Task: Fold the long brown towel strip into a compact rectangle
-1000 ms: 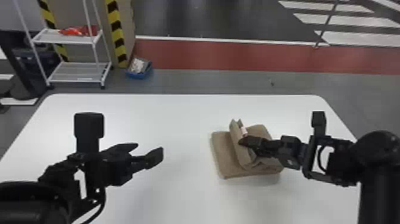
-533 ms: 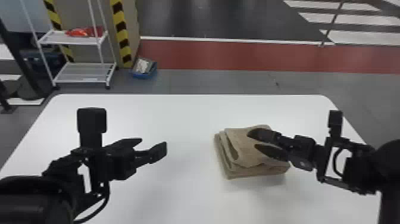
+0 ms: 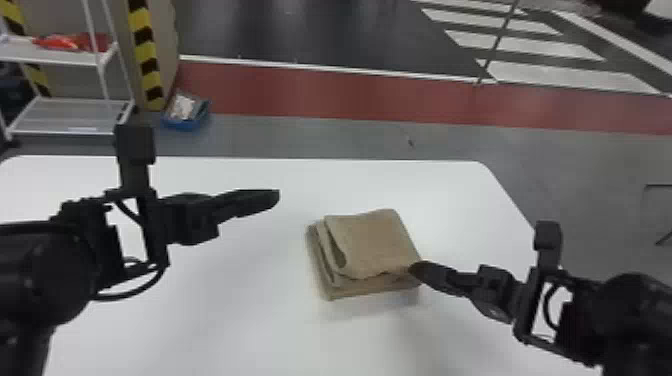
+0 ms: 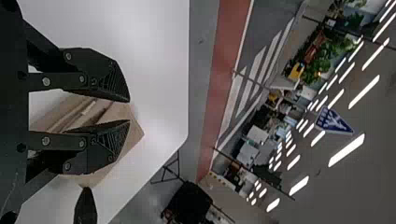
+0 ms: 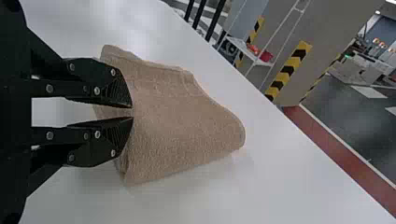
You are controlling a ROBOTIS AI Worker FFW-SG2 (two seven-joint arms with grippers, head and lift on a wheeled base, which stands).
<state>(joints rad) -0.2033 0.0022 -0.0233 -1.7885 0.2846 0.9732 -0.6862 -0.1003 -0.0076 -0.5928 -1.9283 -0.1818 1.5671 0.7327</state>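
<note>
Since the earlier frame, the right gripper (image 3: 414, 269) has been drawn back from over the folded brown towel (image 3: 375, 245) to its near right corner, its 2 fingers brought closer, a slim gap left; whether cloth is pinched cannot be told. The left gripper (image 3: 275, 196), jaws closing, has been brought closer to the towel's far left side. Beyond the white table (image 3: 225, 325), a rack (image 3: 75, 112) and blue bin (image 3: 186, 124) are seen far left.
</note>
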